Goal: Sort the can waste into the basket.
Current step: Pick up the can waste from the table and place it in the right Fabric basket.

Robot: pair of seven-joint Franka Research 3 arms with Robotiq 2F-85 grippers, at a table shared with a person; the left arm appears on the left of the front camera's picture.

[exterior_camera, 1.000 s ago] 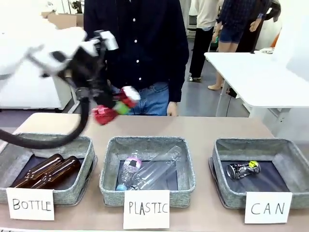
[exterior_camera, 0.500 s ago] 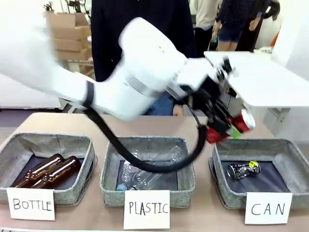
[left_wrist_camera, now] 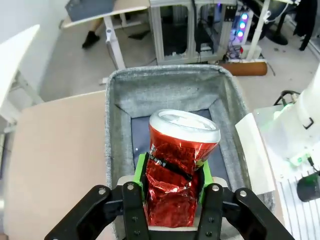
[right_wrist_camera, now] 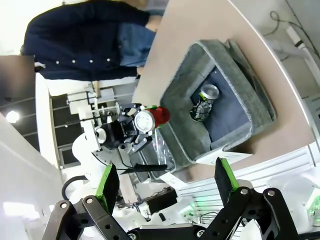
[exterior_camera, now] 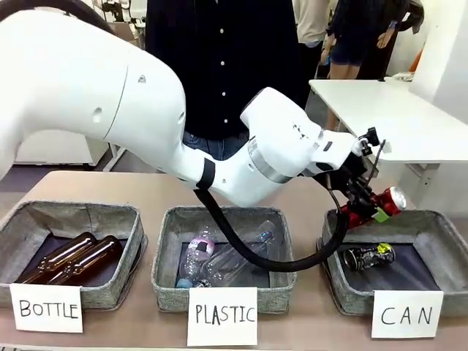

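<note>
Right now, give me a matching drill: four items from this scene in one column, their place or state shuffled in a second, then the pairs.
Items:
1. red can
2. dark can
3. brown bottles
4. right end effector

Places or states:
A. lying on the floor of the bin marked CAN
B. open, holding nothing
C. crushed, clamped in the left end effector above the CAN bin
D. lying side by side in the bin marked BOTTLE

Pairs: 1-C, 2-A, 3-D, 4-B
</note>
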